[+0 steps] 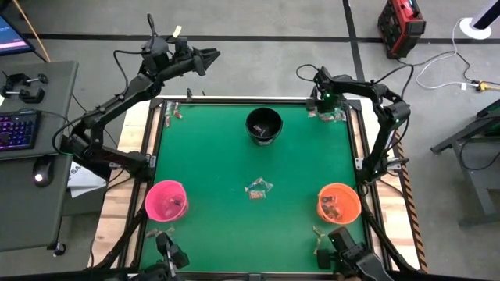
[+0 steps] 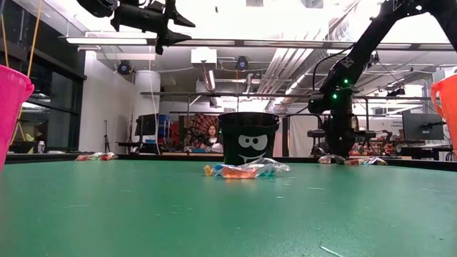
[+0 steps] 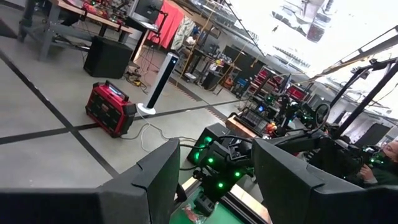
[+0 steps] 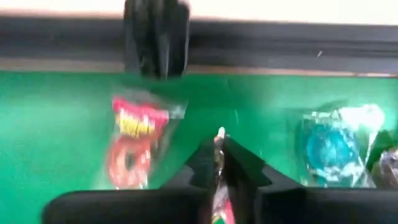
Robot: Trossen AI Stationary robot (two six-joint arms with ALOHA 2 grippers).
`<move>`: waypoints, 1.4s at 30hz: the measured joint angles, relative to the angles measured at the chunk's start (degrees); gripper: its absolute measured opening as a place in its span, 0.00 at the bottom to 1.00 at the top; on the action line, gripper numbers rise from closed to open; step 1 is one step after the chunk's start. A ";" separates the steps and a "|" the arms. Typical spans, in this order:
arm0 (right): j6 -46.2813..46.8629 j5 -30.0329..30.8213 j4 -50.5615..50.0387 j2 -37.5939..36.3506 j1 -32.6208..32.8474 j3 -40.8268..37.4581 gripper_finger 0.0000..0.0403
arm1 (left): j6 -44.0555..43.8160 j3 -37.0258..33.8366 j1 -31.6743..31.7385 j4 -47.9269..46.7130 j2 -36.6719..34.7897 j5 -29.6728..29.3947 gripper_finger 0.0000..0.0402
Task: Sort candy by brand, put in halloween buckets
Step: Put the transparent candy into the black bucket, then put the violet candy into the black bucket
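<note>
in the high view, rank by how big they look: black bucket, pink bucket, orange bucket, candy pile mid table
1. pink bucket and orange bucket: look alike, no ranking between them
2. black bucket: slightly smaller
3. candy pile: smallest by far

The desk (image 1: pixel 211 156) has a matt green cloth-like top, the black bucket (image 2: pixel 248 138) is glossy plastic, and the candy (image 4: pixel 132 146) wears crinkly, shiny wrappers.
</note>
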 joint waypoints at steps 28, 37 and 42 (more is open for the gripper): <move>3.75 -15.67 38.82 -17.05 31.89 0.04 0.00 | -3.44 0.00 -0.02 0.22 0.00 6.45 0.47; 5.86 -10.29 39.56 -12.00 34.46 0.04 0.05 | -3.43 0.00 -0.02 0.22 0.00 6.58 0.47; 3.04 -11.24 35.03 -11.99 34.31 0.02 0.29 | -3.43 0.00 -0.02 0.33 -0.02 6.56 0.47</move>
